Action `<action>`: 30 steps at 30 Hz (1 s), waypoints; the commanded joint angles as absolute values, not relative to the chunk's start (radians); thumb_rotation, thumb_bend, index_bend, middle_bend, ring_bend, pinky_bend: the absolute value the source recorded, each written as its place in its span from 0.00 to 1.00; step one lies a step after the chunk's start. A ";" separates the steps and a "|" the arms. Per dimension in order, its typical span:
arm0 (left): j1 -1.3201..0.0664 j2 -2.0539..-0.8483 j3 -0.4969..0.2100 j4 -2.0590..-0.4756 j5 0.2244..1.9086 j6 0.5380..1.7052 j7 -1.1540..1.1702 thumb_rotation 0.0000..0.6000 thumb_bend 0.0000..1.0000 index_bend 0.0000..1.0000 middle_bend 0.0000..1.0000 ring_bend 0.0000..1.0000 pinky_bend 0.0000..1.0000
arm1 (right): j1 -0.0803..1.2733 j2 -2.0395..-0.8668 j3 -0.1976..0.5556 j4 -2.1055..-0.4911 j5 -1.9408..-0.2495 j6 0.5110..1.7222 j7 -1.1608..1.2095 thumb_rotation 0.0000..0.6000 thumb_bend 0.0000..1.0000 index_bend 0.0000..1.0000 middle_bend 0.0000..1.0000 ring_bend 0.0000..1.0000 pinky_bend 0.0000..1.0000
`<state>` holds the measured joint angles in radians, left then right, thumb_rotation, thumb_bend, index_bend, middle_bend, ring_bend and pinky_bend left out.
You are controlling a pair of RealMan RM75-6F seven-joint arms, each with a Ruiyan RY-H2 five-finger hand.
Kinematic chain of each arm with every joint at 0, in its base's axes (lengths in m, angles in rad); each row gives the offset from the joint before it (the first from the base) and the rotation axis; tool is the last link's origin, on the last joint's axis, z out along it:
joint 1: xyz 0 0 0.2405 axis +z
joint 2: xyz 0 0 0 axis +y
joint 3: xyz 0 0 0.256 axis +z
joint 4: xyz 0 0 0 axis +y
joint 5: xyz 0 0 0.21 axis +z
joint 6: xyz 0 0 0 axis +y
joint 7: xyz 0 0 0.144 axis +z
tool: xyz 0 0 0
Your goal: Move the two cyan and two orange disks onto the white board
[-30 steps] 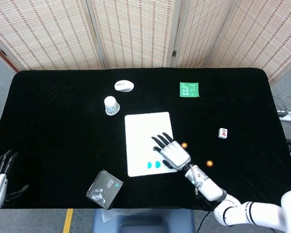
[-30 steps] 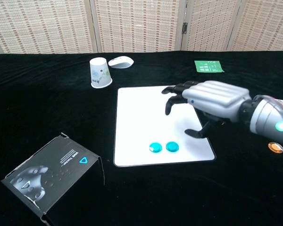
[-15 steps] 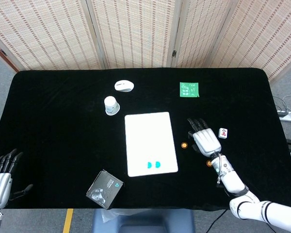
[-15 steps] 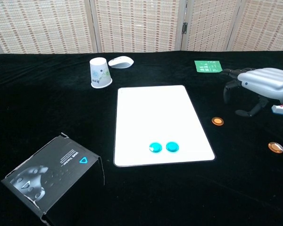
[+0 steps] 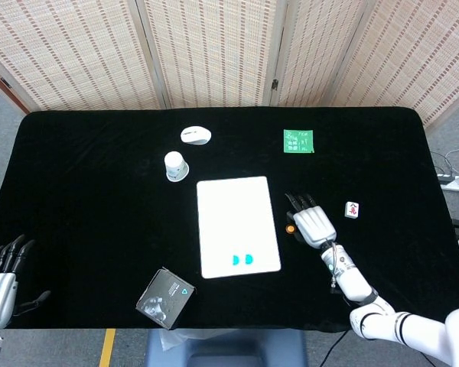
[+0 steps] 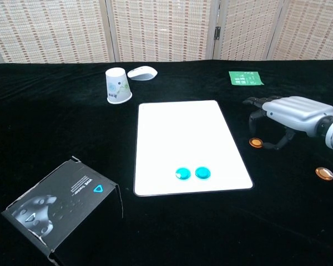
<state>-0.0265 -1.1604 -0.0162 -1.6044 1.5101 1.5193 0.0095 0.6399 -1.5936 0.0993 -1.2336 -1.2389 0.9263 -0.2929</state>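
Item: right robot hand [image 6: 291,114], fingers apart and empty, lowered around the nearer orange disk [image 6: 256,143] just off the white board [image 6: 183,144], second orange disk [image 6: 323,173] behind it toward the robot, two cyan disks [image 6: 191,173] already boarded; left robot hand [image 5: 0,279] open, well apart.

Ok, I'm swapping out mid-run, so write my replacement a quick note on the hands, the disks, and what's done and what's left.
Right hand: holds nothing, fingers curled over the nearer orange disk beside the white board.
Left hand: holding nothing, at the table's near left edge.
Done: both cyan disks lie on the board.
Left: that orange disk and the second orange disk, farther right on the cloth.
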 commanded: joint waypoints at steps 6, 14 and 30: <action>-0.028 -1.159 -0.015 -1.600 1.508 1.513 -0.001 1.00 0.19 0.09 0.00 0.01 0.00 | 0.645 -1.607 0.099 -1.226 -1.228 0.912 -0.312 1.00 0.42 0.40 0.00 0.00 0.00; -0.029 -1.158 -0.015 -1.597 1.509 1.513 -0.007 1.00 0.19 0.09 0.00 0.01 0.00 | 0.647 -1.616 0.101 -1.220 -1.221 0.906 -0.322 1.00 0.42 0.39 0.00 0.00 0.00; -0.029 -1.162 -0.014 -1.590 1.508 1.512 -0.011 1.00 0.19 0.09 0.00 0.01 0.00 | 0.647 -1.620 0.107 -1.211 -1.207 0.901 -0.332 1.00 0.42 0.47 0.00 0.00 0.00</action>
<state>-0.0287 -1.1615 -0.0137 -1.5902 1.5079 1.5116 -0.0110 0.6476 -1.6204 0.1068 -1.2109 -1.2074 0.9008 -0.3318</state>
